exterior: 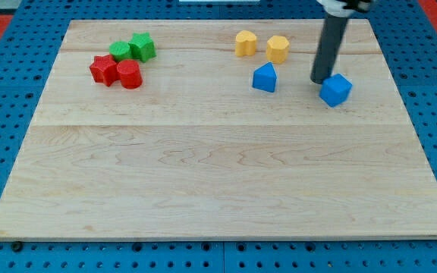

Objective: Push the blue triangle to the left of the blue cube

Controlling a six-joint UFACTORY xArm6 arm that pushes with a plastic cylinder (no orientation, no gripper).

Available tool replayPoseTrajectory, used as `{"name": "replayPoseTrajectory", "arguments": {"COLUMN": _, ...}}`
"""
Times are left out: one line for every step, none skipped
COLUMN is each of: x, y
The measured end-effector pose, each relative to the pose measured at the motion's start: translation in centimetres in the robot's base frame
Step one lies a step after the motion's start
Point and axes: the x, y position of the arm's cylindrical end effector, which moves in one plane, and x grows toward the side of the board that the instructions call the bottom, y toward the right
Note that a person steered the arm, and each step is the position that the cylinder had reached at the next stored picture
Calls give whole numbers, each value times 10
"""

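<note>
The blue triangle (264, 78) lies on the wooden board (218, 167) toward the view's upper right. The blue cube (336, 89) lies to its right, with a gap between them. My rod comes down from the view's top and my tip (321, 80) rests on the board just left of the blue cube, close to or touching its upper left edge, and well to the right of the blue triangle.
Two yellow blocks (245, 43) (278, 48) sit just above the blue triangle. At the view's upper left, two green blocks (142, 47) (119, 51) and two red blocks (103, 70) (130, 75) are clustered together. Blue pegboard surrounds the board.
</note>
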Motion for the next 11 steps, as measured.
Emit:
{"name": "replayPoseTrajectory", "arguments": {"x": -6, "y": -29}}
{"name": "replayPoseTrajectory", "arguments": {"x": -59, "y": -12}}
{"name": "replayPoseTrajectory", "arguments": {"x": -57, "y": -76}}
{"name": "replayPoseTrajectory", "arguments": {"x": -53, "y": -143}}
{"name": "replayPoseTrajectory", "arguments": {"x": -10, "y": -117}}
{"name": "replayPoseTrajectory", "arguments": {"x": -10, "y": -70}}
{"name": "replayPoseTrajectory", "arguments": {"x": -39, "y": -71}}
{"name": "replayPoseTrajectory", "arguments": {"x": -28, "y": -56}}
{"name": "replayPoseTrajectory", "arguments": {"x": 10, "y": -54}}
{"name": "replayPoseTrajectory", "arguments": {"x": 2, "y": -51}}
{"name": "replayPoseTrajectory", "arguments": {"x": 2, "y": -51}}
